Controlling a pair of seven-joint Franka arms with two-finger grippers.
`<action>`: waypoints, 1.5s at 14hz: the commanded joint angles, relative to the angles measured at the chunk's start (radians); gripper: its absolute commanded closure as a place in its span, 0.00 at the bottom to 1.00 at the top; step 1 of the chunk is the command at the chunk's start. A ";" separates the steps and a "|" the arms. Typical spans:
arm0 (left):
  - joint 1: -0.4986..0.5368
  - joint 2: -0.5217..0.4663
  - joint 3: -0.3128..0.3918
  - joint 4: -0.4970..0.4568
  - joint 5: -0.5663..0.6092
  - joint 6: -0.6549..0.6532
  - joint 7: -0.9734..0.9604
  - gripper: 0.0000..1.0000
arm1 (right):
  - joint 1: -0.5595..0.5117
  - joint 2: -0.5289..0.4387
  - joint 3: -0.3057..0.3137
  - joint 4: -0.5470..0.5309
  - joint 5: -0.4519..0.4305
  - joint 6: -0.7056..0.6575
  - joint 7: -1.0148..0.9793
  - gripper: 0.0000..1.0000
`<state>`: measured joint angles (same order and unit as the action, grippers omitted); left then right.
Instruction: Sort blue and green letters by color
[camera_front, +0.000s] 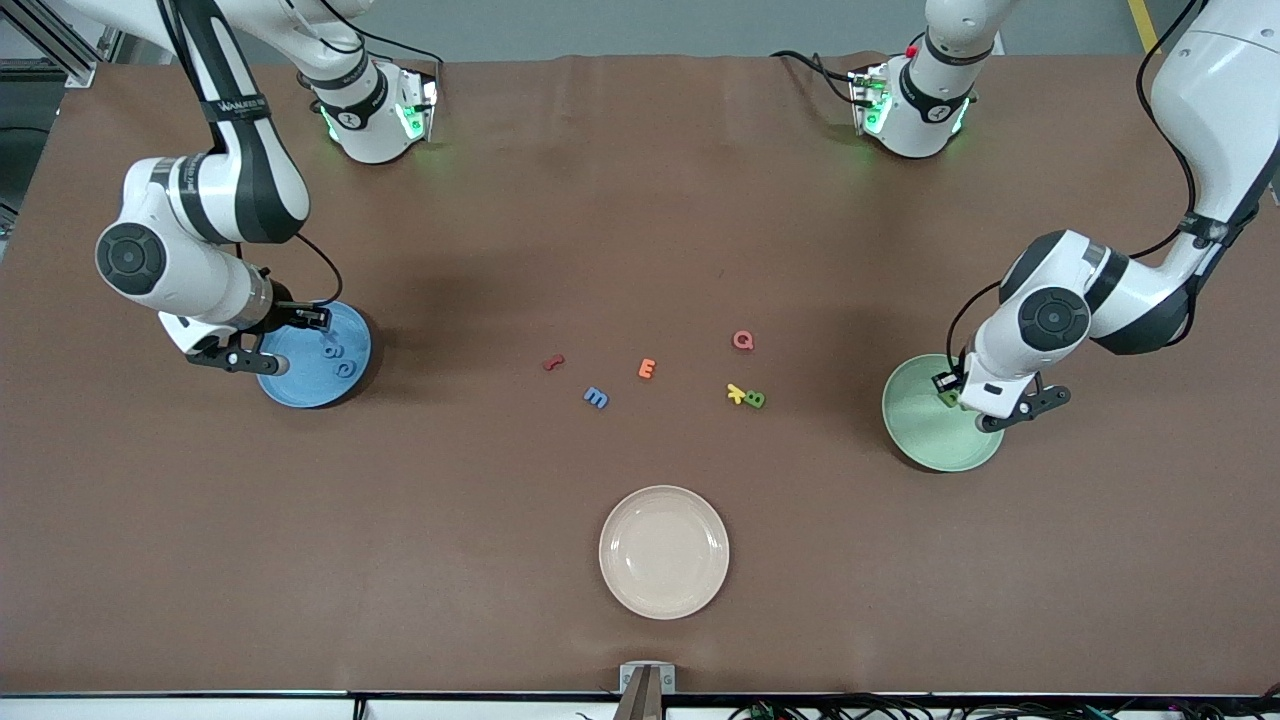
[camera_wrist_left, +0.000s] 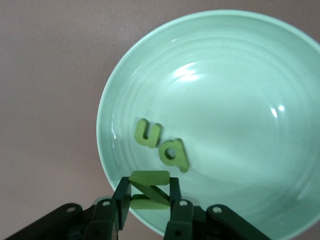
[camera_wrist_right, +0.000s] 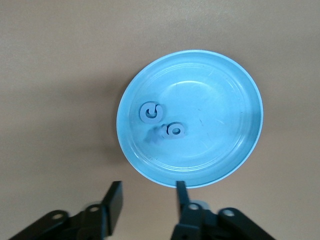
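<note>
My left gripper (camera_wrist_left: 149, 189) is shut on a green letter (camera_wrist_left: 150, 178), a Z, over the rim of the green plate (camera_wrist_left: 235, 75) at the left arm's end of the table (camera_front: 940, 440). Two green letters (camera_wrist_left: 148, 133) (camera_wrist_left: 174, 154) lie in that plate. My right gripper (camera_wrist_right: 148, 192) stands open and empty over the rim of the blue plate (camera_wrist_right: 225, 100), which is at the right arm's end (camera_front: 300, 385). Two blue letters (camera_wrist_right: 151, 112) (camera_wrist_right: 175, 131) lie in it, with a blurred blue piece (camera_wrist_right: 155, 135) beside them. On the table's middle lie a blue letter (camera_front: 596, 398) and a green letter (camera_front: 755, 400).
A red letter (camera_front: 553, 362), an orange E (camera_front: 647, 369) and a pink Q (camera_front: 743, 340) lie mid-table. A yellow letter (camera_front: 737, 393) touches the loose green one. A beige plate (camera_front: 664, 551) sits nearer to the front camera than all of them.
</note>
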<state>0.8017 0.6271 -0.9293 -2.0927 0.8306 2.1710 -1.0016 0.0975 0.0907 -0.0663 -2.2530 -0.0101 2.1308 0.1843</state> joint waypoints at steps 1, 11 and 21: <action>0.010 0.022 0.000 -0.007 0.038 0.027 0.006 0.96 | -0.019 -0.031 0.020 -0.028 -0.010 0.014 -0.008 0.00; 0.005 0.046 0.024 0.005 0.039 0.075 0.005 0.68 | 0.189 0.055 0.026 0.113 0.065 0.034 0.265 0.00; -0.007 0.034 -0.089 0.051 0.022 0.070 -0.080 0.00 | 0.520 0.430 0.025 0.462 0.081 0.189 0.785 0.00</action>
<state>0.8010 0.6641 -0.9755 -2.0624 0.8470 2.2484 -1.0316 0.5766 0.4228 -0.0302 -1.9000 0.0623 2.3190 0.9051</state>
